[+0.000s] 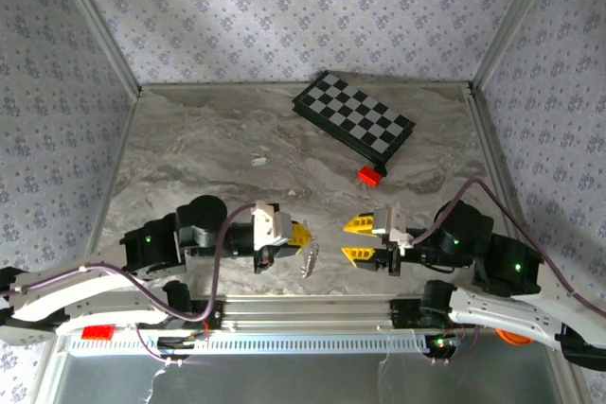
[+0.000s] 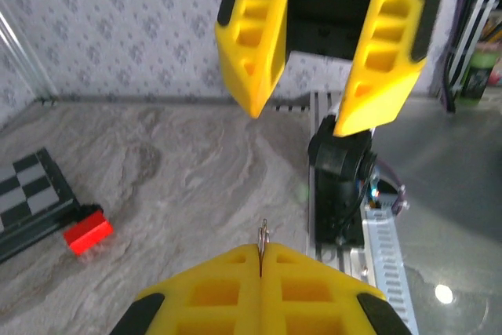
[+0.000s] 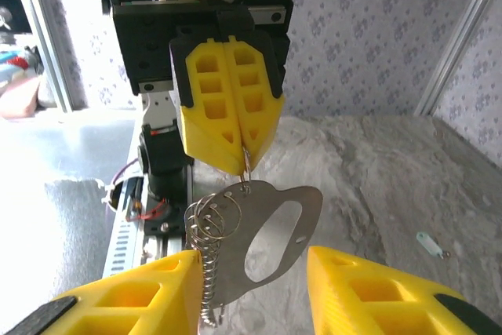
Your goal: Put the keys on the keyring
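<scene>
Left end effector (image 3: 238, 164) clenches the keyring (image 3: 306, 209). It looks light, stiff, slippery; right end effector (image 3: 251, 260) released, best pinching its flat side.

open table (image 1: 189, 139) at left, chessboard (image 1: 353, 125) and red block (image 1: 369, 175) far right, keyring (image 1: 309, 260) hanging mid-front

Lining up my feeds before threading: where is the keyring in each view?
Top external: keyring hangs just below centre.
Left wrist: a thin wire edge, low centre.
Right wrist: dead centre, hanging down.
Shared landmark: the shut left gripper pinching it, yellow in every view.
</scene>
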